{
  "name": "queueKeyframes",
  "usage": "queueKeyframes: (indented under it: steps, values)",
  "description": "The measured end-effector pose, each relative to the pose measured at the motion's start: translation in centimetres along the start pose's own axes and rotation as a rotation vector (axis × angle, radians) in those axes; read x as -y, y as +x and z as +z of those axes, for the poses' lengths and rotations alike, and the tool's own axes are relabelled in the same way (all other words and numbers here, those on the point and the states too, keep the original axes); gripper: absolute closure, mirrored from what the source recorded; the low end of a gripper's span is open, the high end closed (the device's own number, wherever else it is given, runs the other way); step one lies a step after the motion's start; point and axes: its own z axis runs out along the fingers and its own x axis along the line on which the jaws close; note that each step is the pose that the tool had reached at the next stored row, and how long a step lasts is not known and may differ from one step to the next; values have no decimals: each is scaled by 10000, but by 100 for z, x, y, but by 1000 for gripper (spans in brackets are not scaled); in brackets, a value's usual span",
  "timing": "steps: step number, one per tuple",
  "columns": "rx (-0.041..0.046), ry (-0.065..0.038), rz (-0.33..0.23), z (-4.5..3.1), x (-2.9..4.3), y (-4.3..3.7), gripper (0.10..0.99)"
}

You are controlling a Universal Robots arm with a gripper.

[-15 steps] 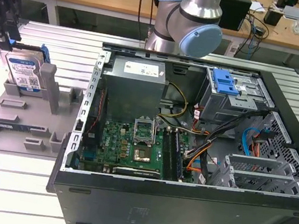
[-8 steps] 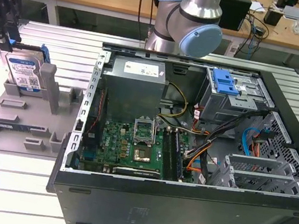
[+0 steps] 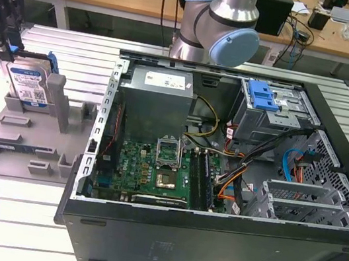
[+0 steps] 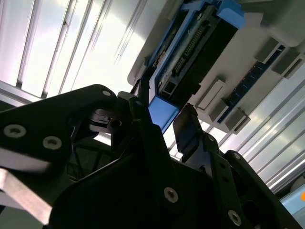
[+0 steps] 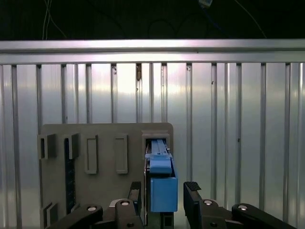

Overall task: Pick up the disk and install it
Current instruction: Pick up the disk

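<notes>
The claw [image 5: 164,187], fingers apart, sits around the disk [image 5: 161,164] in the grey holder [image 5: 105,136]; nothing is lifted or installed yet

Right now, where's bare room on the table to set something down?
Bare table: the strip between the grey tray and the near edge, and behind the tray. Crowded: inside the computer case, and at the disk, under the gripper.

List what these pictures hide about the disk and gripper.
- Lower edge of the disk: exterior view, sunk in the grey holder.
- Its label: both wrist views, seen end-on.
- Body of the gripper: first wrist view, cut off by the edge.
- Inside of the drive cage: exterior view, behind its metal walls.
</notes>
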Motion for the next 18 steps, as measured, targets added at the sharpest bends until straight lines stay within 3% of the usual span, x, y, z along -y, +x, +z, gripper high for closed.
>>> queueKeyframes:
  steps: [18]
  values:
    - [1, 0, -1, 115, -2, -1, 604]
